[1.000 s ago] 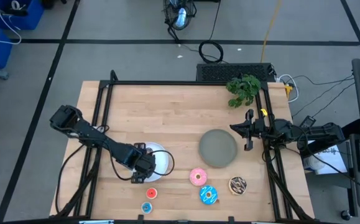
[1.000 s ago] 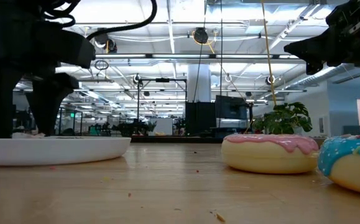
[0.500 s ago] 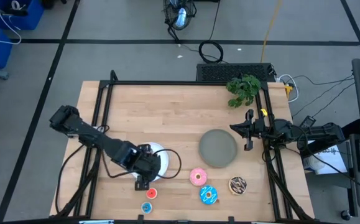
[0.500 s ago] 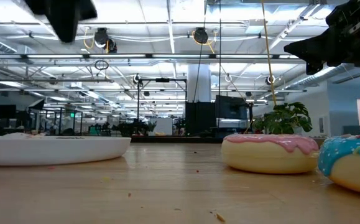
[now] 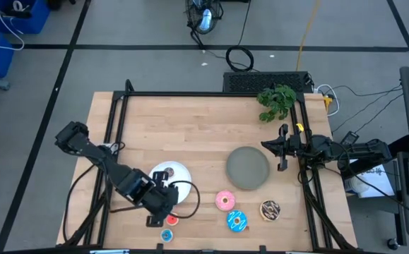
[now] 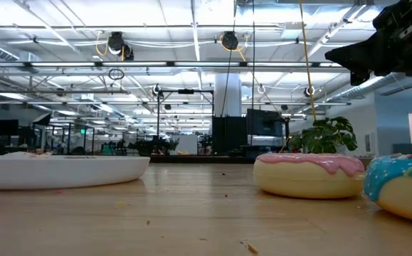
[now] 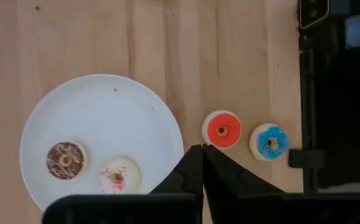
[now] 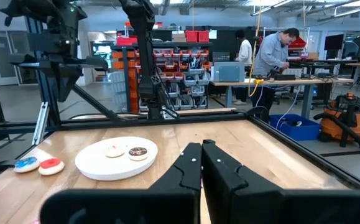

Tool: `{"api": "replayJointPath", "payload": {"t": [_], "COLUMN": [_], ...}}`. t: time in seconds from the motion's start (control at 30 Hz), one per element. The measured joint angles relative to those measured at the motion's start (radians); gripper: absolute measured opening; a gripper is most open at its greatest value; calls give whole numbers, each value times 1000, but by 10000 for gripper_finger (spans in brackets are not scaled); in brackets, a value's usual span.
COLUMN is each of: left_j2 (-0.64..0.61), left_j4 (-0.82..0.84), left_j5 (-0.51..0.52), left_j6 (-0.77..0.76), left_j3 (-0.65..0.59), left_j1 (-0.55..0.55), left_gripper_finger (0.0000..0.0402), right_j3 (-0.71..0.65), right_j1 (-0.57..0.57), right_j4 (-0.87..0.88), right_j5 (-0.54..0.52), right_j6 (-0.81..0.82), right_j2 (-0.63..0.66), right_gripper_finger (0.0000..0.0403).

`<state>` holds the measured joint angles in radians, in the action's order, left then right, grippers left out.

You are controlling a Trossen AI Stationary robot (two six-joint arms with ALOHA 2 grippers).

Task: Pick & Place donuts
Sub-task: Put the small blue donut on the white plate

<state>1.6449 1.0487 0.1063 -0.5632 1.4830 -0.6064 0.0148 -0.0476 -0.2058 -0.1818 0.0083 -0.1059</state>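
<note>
A round white plate [image 5: 176,171] holds a tiny brown donut [image 7: 66,160] and a tiny white donut [image 7: 117,176]. Beside it on the wood lie a tiny red donut [image 5: 172,219] and a tiny blue donut [image 5: 167,235]. Farther right rest the pink donut [image 5: 224,201], the blue sprinkled donut [image 5: 236,221] and the brown drizzled donut [image 5: 270,209]. My left gripper [image 7: 203,149] hangs shut and empty above the table, between the plate's near rim and the red donut. My right gripper [image 8: 201,146] is shut and empty at the table's right edge [image 5: 282,149].
A round grey plate [image 5: 248,167] lies right of centre. A green plant [image 5: 276,101] stands at the far right corner. Black frame rails [image 5: 112,127] run along the table's sides. People work at benches [image 8: 273,53] in the room beyond.
My left gripper has risen from the white plate, going out of the low view, and has drawn back toward the table's near edge. The plate and the donuts have kept their places.
</note>
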Motion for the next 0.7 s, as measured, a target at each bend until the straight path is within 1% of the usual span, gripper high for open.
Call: {"api": "replayJointPath", "payload": {"t": [0.13, 0.23, 0.3, 0.47, 0.63, 0.7], "left_j2": [24, 52, 81, 141, 193, 206], "left_j4": [-10, -25, -36, -71, -84, -106], "left_j5": [1, -7, -36, -108, -125, -123], "left_j6": [-24, -50, -55, -56, -11, 18], "left_j3": [0, 0, 0, 0, 0, 0], "left_j1": [-12, -18, -19, -24, -24, -24], "left_gripper_finger": [19, 7, 5, 17, 4, 6], "right_j3": [0, 0, 0, 0, 0, 0], "right_j1": [0, 0, 0, 0, 0, 0], "right_j4": [-1, 0, 0, 2, 0, 0], "right_j5": [0, 0, 0, 0, 0, 0], "right_j6": [6, 6, 6, 6, 5, 4], "right_j2": [0, 0, -1, -9, -10, -10], "right_gripper_finger": [0, 0, 0, 0, 0, 0]}}
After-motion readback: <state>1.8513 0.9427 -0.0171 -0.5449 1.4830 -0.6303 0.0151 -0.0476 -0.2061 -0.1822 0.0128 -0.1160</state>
